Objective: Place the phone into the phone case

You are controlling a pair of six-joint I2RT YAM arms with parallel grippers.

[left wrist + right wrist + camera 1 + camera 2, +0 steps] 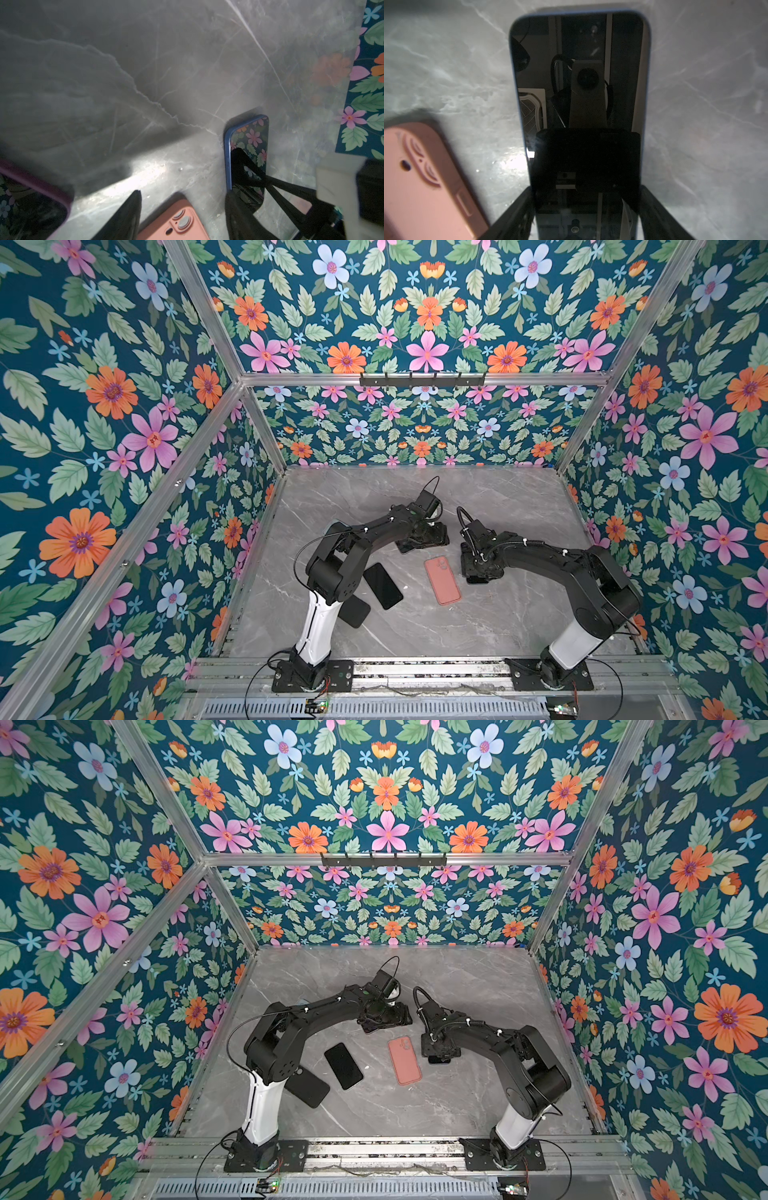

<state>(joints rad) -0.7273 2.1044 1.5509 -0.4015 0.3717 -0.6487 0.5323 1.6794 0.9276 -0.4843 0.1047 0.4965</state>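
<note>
The phone (pixel 577 52) is blue-edged and lies flat, screen up, on the grey marble table (pixel 498 506); its glass mirrors the wrist camera. My right gripper (pixel 586 188) straddles its near end, a finger against each long edge with no gap showing. In a top view the right gripper (pixel 478 570) almost covers it. The phone case (pixel 442 580) is pink and lies back up beside the phone, camera cutouts toward the back. My left gripper (pixel 184 193) hangs open over that camera end of the pink case (pixel 180 224), holding nothing. The left wrist view also shows the phone (pixel 253 133).
A black phone (pixel 383 585) lies left of the pink case, and another dark slab (pixel 356 611) sits partly under the left arm. A dark flat thing (pixel 405 548) lies below the left gripper. A purple-rimmed dark thing (pixel 35 193) shows in the left wrist view. Floral walls enclose the table.
</note>
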